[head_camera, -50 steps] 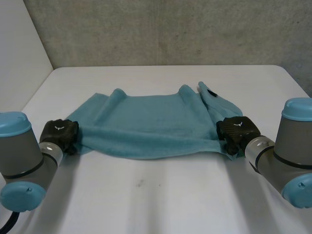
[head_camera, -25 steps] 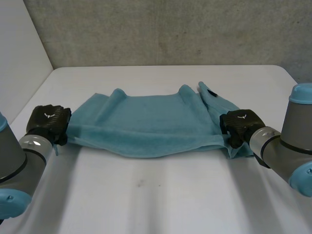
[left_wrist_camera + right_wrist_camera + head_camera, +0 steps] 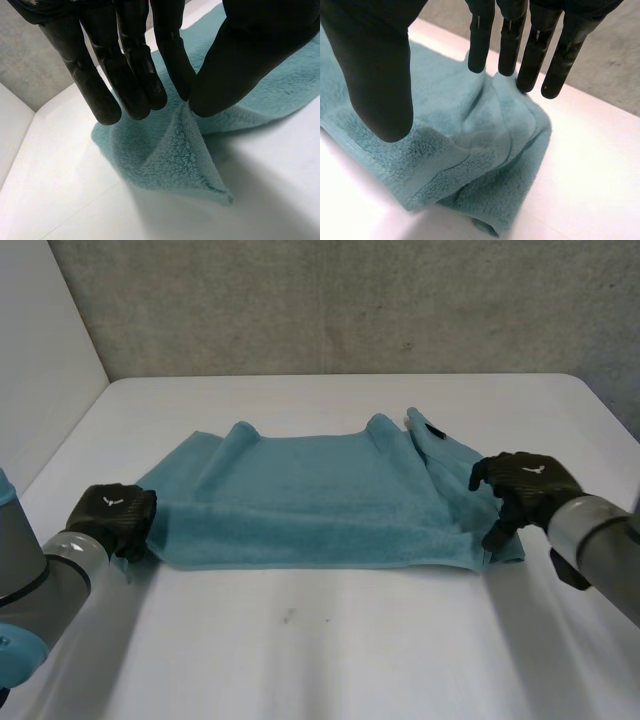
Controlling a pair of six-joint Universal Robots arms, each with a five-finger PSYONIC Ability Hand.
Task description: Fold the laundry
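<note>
A teal towel [image 3: 320, 500] lies folded across the middle of the white table [image 3: 330, 650], with its long edge toward me. My left hand [image 3: 112, 516] is at the towel's near left corner. In the left wrist view the fingers [image 3: 135, 75] and thumb pinch a raised peak of that corner [image 3: 175, 155]. My right hand [image 3: 527, 483] hovers over the towel's right end. Its fingers [image 3: 535, 45] are straight, the thumb [image 3: 380, 65] stands apart, and the bunched end of the towel [image 3: 470, 150] lies free beneath them.
A small black tag [image 3: 434, 430] shows on the towel's rumpled far right corner. A grey wall [image 3: 330, 300] runs behind the table. Bare tabletop stretches in front of the towel and behind it.
The right hand has opened, let go of the towel's right end and lifted off to the right. The stretched near edge has dropped flat. The left hand rose a little, still pinching its corner.
</note>
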